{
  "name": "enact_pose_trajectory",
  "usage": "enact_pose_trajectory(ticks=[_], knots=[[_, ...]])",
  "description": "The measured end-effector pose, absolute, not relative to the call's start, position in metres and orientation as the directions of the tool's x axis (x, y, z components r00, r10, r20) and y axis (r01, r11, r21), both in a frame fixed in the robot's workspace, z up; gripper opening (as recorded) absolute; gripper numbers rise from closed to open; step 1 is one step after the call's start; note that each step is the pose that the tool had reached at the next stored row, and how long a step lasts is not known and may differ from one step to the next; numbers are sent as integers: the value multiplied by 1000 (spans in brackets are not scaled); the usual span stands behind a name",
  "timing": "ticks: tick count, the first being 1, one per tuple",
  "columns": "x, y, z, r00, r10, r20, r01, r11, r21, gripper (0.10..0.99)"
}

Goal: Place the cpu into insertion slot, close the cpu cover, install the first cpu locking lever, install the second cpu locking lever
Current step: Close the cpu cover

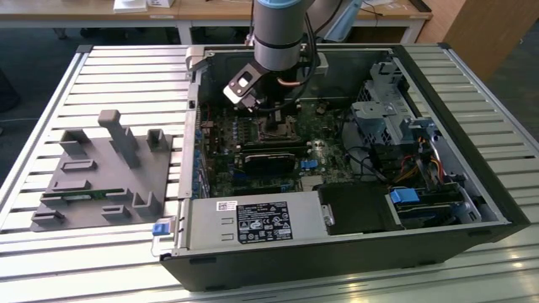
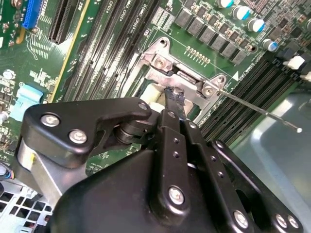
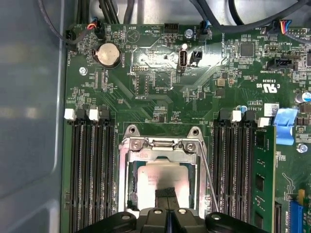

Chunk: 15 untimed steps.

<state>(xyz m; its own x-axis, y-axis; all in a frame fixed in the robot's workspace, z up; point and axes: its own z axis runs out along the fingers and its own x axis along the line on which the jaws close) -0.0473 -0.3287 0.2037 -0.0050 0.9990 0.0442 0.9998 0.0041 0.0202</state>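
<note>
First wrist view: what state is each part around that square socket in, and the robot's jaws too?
cpu: seated in the insertion slot.
cpu cover: lowered flat around the cpu.
locking lever: swung free, not latched.
gripper: jaws shut, tips just over the cpu's top.
memory module: seated upright in its slot.
</note>
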Motion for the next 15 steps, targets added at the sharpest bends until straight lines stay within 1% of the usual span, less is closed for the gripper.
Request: enact_pose_trajectory(ticks=[15], knots=[[-49,-328,199,-5,999,45,1000,4,15,106]])
